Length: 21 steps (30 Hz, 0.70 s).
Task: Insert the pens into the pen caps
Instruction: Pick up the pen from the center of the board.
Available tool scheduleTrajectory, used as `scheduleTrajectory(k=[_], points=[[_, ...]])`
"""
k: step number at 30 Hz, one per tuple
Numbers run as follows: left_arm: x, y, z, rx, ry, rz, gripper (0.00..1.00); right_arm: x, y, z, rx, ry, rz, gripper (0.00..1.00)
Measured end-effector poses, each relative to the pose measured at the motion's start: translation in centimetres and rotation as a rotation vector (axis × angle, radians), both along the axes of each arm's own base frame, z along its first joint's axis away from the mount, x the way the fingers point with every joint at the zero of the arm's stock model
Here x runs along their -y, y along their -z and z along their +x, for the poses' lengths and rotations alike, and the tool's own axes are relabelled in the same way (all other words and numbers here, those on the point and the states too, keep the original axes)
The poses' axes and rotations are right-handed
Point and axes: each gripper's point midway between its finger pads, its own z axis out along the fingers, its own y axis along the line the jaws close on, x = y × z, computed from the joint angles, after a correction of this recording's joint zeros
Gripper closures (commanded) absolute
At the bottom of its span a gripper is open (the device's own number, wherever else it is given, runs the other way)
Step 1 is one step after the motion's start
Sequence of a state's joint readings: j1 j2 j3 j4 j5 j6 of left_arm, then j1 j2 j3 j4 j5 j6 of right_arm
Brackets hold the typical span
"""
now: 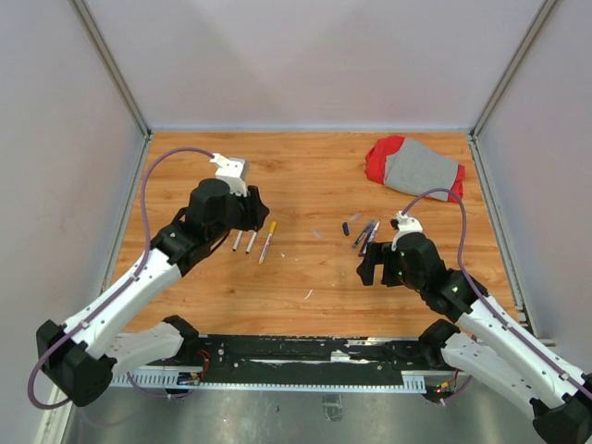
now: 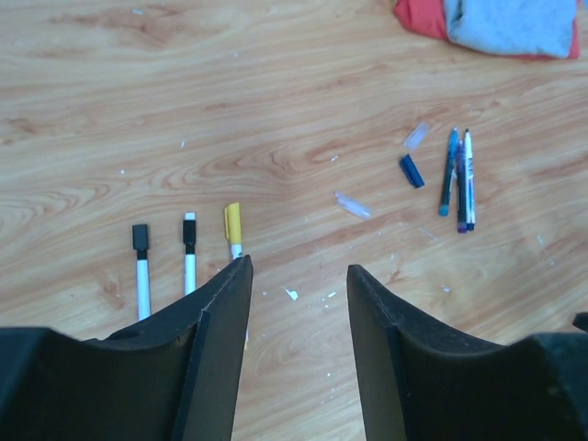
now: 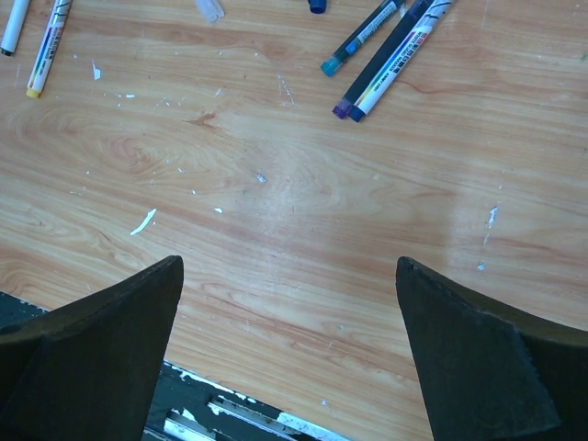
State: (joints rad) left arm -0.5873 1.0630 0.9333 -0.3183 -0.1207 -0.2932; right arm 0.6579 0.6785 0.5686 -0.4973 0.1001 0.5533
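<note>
My left end effector [image 2: 296, 271] is parted and empty, by a row of three pens [image 2: 189, 248] on the desk [image 1: 305, 185]. Left wrist view shows the blue cap [image 2: 412, 171] whole, right wrist view clips it. It lies beside three more pens [image 3: 386, 50]. My right end effector [image 3: 289, 266] is wide apart, empty.

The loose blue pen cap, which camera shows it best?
The left wrist view: the blue cap lies whole and sharp beside three pens. The top view shows only a tiny dark speck; the right wrist view clips it at the upper edge.
</note>
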Motion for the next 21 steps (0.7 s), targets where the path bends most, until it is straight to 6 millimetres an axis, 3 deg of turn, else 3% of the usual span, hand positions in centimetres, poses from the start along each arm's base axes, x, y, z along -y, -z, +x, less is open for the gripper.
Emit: scheduleTrajectory(k=[9,21], points=[[-2.0,-4.0,-2.3,0.126,-0.019,-0.081,0.39,0.1,-0.5,0.5,-0.001,-0.024,-0.053,0.01],[-1.2,-0.3,-3.3,0.002,0.045,-0.029,0.17,-0.1,-1.2,1.9,-0.07,-0.076,-0.194,0.02]])
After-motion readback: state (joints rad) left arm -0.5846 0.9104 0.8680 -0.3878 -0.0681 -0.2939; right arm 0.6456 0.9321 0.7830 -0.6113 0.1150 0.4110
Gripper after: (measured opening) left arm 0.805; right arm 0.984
